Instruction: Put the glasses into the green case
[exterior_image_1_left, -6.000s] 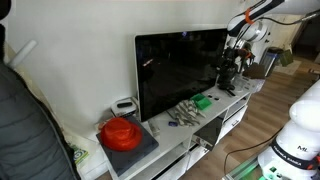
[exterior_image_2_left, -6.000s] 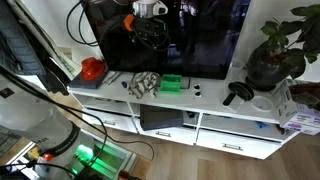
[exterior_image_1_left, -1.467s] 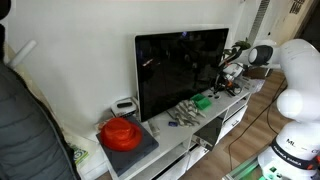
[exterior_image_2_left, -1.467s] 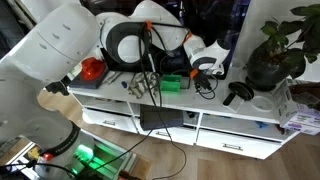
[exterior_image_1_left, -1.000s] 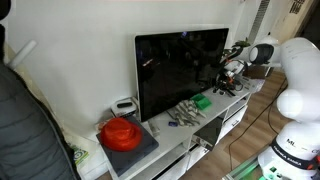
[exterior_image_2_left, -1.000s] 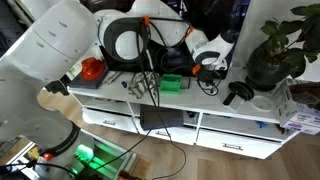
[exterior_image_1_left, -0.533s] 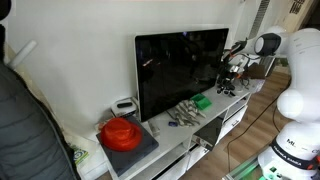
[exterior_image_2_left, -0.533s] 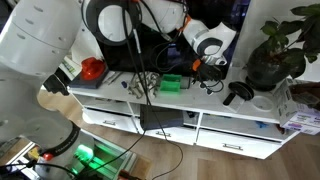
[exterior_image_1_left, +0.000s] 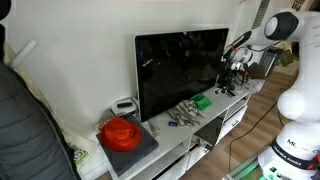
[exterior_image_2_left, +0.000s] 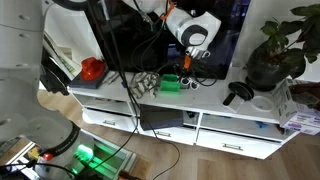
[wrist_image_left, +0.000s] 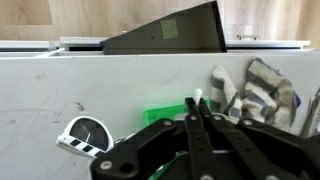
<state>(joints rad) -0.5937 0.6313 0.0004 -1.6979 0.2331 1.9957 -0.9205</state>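
Wrist view looked down past one gripper, its two fingers drawn together tip to tip; whether anything thin was pinched between them I could not tell. Just left of those fingers, in the lower middle of the frame, lay one green case, flat on the white cabinet top. To the right of the fingers sat one bundle of striped cloth, and at the lower left one small round white-rimmed thing, well apart from the case. In both exterior views I counted one television standing on the cabinet, with one red round object far off at the left of the frame. The case lay in front of the screen's right-hand part, and the gripper hung to the right of it, near the screen's edge. In an exterior view the case sat mid-cabinet with grey clutter just beside it on the left. White surface with a few small things on it ran to its right as far as one dark object, and one potted plant stood beyond that. A strip of open top lay between the case and the cabinet's front edge.
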